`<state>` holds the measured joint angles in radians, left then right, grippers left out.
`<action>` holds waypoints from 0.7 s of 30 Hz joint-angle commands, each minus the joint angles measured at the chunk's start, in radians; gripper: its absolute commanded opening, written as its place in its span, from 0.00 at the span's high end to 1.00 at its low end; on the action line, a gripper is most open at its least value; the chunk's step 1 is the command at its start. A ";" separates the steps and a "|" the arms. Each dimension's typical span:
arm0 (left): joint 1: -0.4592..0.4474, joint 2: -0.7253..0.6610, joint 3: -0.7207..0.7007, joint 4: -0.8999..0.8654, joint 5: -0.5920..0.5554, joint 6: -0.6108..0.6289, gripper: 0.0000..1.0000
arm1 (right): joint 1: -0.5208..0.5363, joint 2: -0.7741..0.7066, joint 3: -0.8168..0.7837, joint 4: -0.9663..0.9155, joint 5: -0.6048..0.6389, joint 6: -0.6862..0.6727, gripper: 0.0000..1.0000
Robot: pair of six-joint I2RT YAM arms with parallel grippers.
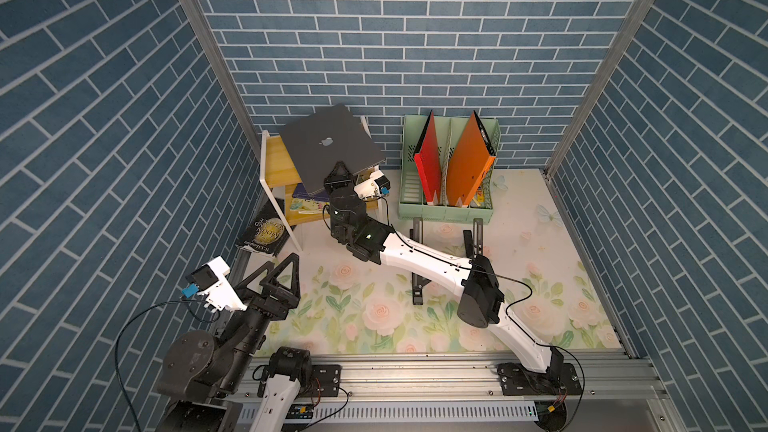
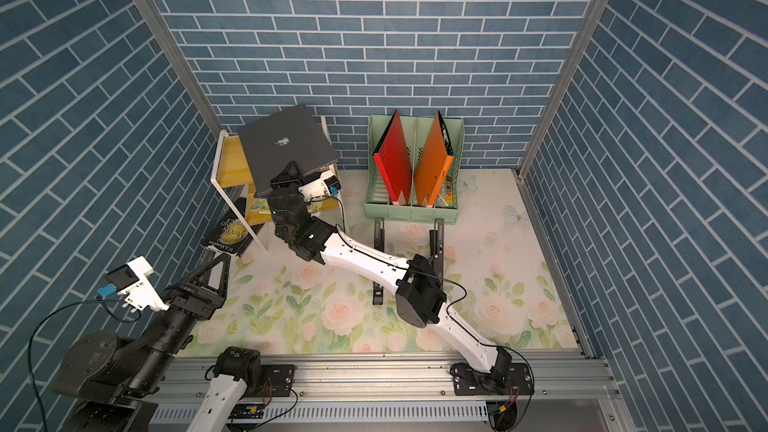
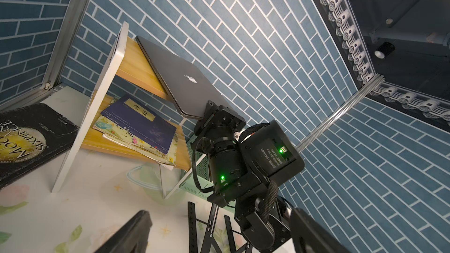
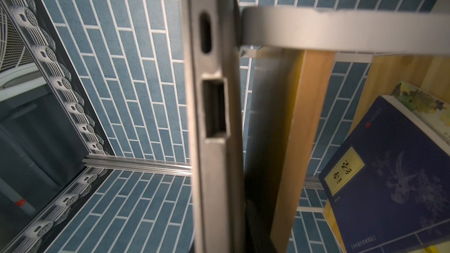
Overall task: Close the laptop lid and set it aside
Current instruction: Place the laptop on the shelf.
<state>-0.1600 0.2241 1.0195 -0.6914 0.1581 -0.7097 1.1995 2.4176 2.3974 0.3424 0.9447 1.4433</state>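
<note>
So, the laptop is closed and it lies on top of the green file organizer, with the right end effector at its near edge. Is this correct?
One detail is wrong. The closed laptop lies on top of the wooden shelf, not the green file organizer beside it. The right end effector is at its near edge, as you wrote. Both top views show this.

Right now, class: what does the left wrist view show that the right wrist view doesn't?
Only left wrist: the Apple logo, the right gripper at the laptop's corner, a black book and the stand. Only right wrist: the laptop's side ports up close. Both: the laptop, the shelf and the blue book.
</note>
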 commanded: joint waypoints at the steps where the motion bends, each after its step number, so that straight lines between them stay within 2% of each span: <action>1: 0.005 0.006 -0.008 0.038 0.049 0.038 0.06 | 0.029 -0.005 0.047 0.086 0.028 0.043 0.64; 6: 0.005 0.011 0.019 0.026 0.035 0.036 0.06 | 0.020 -0.022 0.023 0.064 0.017 0.043 0.47; 14: 0.005 0.038 0.075 -0.015 -0.016 0.053 0.06 | 0.000 -0.062 -0.047 -0.023 -0.088 0.092 0.32; 21: 0.004 0.039 0.046 0.024 -0.020 0.046 0.06 | -0.007 -0.216 -0.347 0.032 -0.225 0.084 0.27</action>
<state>-0.1600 0.2527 1.0744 -0.6903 0.1467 -0.6827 1.1946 2.2890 2.1265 0.3294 0.7929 1.5257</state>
